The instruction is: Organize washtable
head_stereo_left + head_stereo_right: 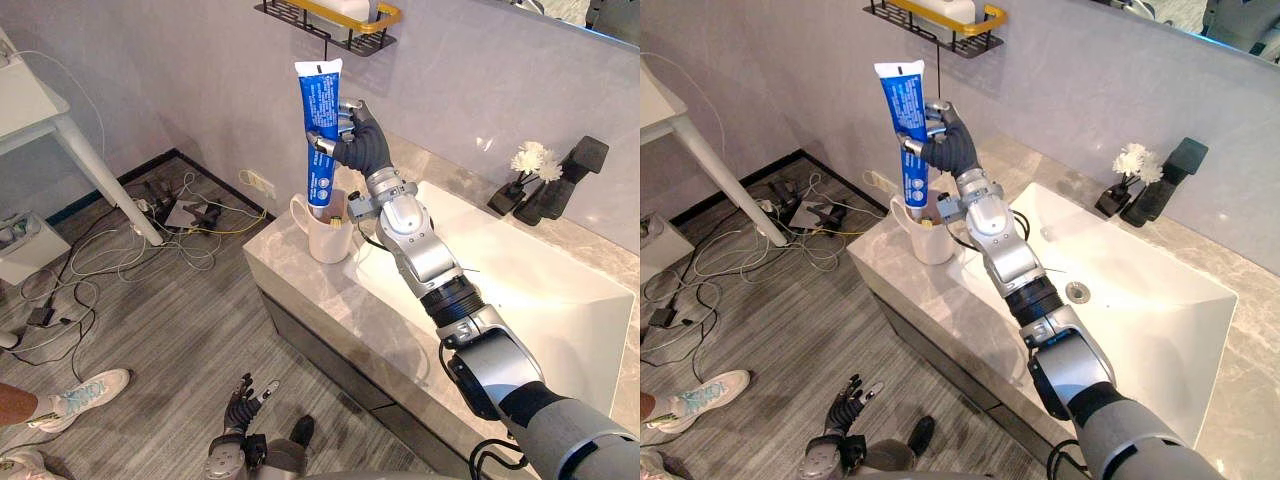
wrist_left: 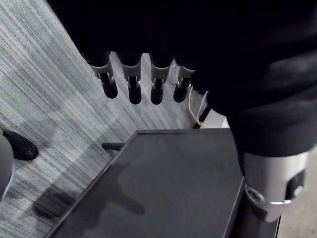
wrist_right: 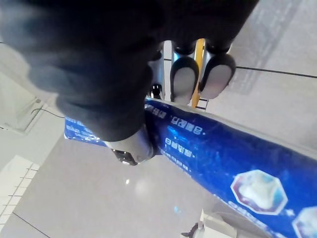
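Note:
A tall blue toothpaste tube [image 1: 320, 130] stands upright with its lower end inside a white mug [image 1: 326, 232] on the left end of the grey marble washtable [image 1: 330, 300]. My right hand [image 1: 356, 138] is curled round the tube's middle, thumb and fingers pinching it, as the right wrist view shows on the tube [image 3: 213, 148]. My left hand [image 1: 238, 400] hangs low over the floor with its fingers [image 2: 133, 89] straight and relaxed, holding nothing.
A white sink basin [image 1: 540, 290] lies right of the mug. A small vase of white flowers [image 1: 528, 165] and a black faucet [image 1: 565, 175] stand at the back. A black-and-yellow wall shelf [image 1: 335, 20] hangs above. Cables cover the floor; a person's shoe [image 1: 85, 395] shows lower left.

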You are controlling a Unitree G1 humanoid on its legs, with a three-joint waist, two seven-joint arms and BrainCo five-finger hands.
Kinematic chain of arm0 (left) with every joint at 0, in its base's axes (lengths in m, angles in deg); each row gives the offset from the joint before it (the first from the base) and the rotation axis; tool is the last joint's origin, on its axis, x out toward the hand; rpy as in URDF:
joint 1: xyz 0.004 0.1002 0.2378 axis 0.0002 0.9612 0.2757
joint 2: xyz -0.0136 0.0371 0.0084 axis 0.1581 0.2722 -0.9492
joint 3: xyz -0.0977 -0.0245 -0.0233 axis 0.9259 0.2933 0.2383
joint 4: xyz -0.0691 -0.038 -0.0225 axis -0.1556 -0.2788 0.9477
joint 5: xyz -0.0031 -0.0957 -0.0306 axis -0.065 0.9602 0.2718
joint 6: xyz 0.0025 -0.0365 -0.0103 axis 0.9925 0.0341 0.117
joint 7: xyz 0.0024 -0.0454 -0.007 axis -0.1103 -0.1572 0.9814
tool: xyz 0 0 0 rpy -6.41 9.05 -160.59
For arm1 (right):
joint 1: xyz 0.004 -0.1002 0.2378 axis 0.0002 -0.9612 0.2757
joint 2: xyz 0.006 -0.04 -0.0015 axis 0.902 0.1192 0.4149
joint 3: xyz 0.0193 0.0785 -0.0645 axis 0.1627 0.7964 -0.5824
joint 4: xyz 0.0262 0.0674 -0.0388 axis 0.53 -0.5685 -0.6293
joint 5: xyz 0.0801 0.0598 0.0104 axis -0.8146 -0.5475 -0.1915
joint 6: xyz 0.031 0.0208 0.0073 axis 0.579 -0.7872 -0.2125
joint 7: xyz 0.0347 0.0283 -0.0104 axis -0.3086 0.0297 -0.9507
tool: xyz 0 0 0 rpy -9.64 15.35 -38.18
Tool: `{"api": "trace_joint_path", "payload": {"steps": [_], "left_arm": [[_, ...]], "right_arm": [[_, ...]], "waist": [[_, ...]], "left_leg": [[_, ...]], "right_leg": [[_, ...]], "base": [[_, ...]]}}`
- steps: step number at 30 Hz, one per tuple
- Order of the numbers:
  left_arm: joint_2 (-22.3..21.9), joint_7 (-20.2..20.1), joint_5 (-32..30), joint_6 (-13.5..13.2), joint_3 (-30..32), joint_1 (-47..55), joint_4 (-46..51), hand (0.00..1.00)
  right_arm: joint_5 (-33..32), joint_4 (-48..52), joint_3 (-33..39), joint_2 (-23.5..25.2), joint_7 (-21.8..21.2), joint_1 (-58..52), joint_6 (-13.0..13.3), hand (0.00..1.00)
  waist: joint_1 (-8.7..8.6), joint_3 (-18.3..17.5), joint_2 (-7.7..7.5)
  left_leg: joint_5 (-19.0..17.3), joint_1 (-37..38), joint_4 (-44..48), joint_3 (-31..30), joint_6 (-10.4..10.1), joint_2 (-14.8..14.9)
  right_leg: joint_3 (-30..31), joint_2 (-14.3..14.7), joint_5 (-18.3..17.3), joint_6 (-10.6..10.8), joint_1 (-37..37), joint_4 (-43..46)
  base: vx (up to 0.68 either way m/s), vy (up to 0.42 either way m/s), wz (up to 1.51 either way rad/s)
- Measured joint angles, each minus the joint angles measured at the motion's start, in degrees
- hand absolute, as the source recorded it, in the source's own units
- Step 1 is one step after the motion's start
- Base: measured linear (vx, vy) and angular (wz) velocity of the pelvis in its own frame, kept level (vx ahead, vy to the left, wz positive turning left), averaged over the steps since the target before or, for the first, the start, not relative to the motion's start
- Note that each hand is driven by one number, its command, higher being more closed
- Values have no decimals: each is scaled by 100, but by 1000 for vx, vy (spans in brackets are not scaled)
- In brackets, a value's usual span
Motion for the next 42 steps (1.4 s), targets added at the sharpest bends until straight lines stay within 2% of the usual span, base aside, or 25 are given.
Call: {"api": "trace_joint_path", "payload": {"steps": [20,21,42], "left_arm": [[32,0,-1,-1,-53,-6,-7,0],[32,0,-1,-1,-53,-7,-8,0],[37,-7,-7,3,-65,-60,-54,0]], "right_arm": [[175,-287,-157,-60,-5,-257,-20,100],[192,-323,-158,-60,-6,-289,-20,0],[270,-335,-104,-117,6,-738,-22,0]], "waist": [[-11,7,8],[-12,8,8],[-29,89,35]], "left_leg": [[0,24,0,-28,-1,-9],[0,24,0,-28,-1,-8],[3,100,0,-25,3,-38]], "right_leg": [[-26,-21,-100,-12,-11,117],[-26,-24,-111,-8,-20,141],[-17,-102,-244,6,-59,383]], "base": [[0,0,0],[0,0,0],[0,0,0]]}}
